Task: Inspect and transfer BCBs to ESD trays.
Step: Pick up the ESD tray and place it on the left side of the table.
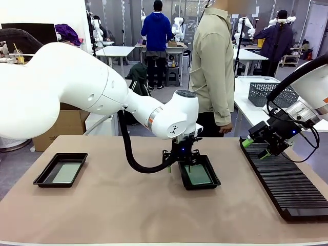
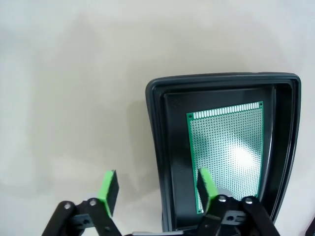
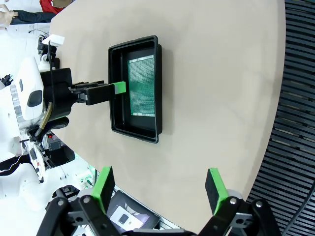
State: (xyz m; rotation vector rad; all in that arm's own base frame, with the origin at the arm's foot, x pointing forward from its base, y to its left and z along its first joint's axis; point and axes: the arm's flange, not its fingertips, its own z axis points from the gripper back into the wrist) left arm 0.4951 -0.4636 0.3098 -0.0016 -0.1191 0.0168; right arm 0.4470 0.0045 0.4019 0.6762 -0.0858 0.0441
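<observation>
- The left gripper [image 1: 185, 163] hangs over the near-left rim of the middle ESD tray [image 1: 212, 178]; in its wrist view the green fingers [image 2: 108, 191] stand apart, one outside the tray wall over bare table, the other [image 2: 206, 186] inside, above the board's near edge, holding nothing
- A BCB [image 2: 229, 142] lies flat on that tray's floor, black floor showing on all sides; in the right wrist view the same board [image 3: 142, 86] sits toward the wall away from the left gripper
- A second ESD tray [image 1: 43, 177] sits near the table's left edge, well apart, with a pale BCB [image 1: 67, 172] flat inside
- The right gripper [image 1: 254, 147] hovers above the far end of the long black slotted rack [image 1: 287, 187], jaws wide and empty
- Bare table [image 1: 123, 205] spreads between the two trays and along the near edge; a narrower strip separates the middle tray from the rack
- A person [image 1: 211, 61] stands at the far edge behind the middle tray
</observation>
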